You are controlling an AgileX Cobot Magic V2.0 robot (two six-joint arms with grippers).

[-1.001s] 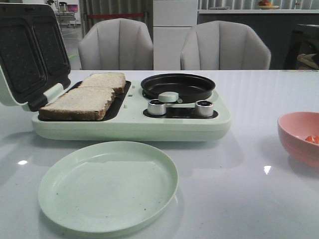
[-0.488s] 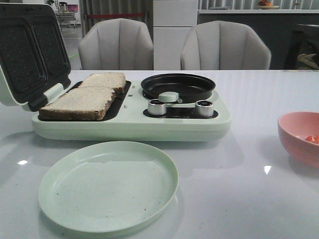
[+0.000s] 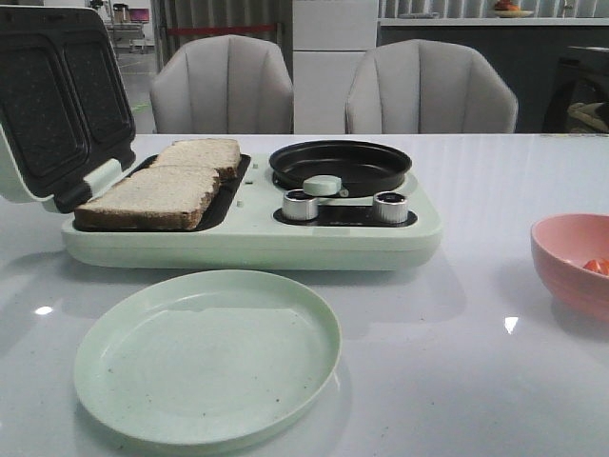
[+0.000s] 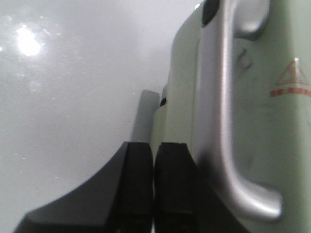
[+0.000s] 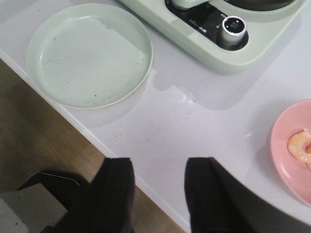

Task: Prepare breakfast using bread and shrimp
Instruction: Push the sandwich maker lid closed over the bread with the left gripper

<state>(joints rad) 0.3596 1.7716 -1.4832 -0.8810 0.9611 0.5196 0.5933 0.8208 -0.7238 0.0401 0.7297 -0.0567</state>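
Over the last second nothing on the worktop (image 3: 476,333) changes: the two slices of bread (image 3: 166,186) lie side by side on the left plate of the pale green breakfast maker (image 3: 247,238), its lid (image 3: 57,105) standing open, exactly as they lay a second ago, and the black pan (image 3: 340,164) beside them is bare as before. At the right edge of the front view, the pink bowl (image 3: 574,262) shows as much of its rim as before and sits in the same place in frame. The shrimp (image 5: 301,145) lies inside that bowl, well apart from the pan. The green plate (image 3: 207,354) in front of the machine holds nothing. The left claw (image 4: 153,187) is closed with its fingers pressed together, empty, just beside the machine's silver handle (image 4: 228,121). The right claw (image 5: 158,194) is spread open and empty, hovering over the near worktop edge between plate and bowl. In my judgement the work has barely begun: the shrimp must yet go to the pan, and the right arm looks best placed for it.
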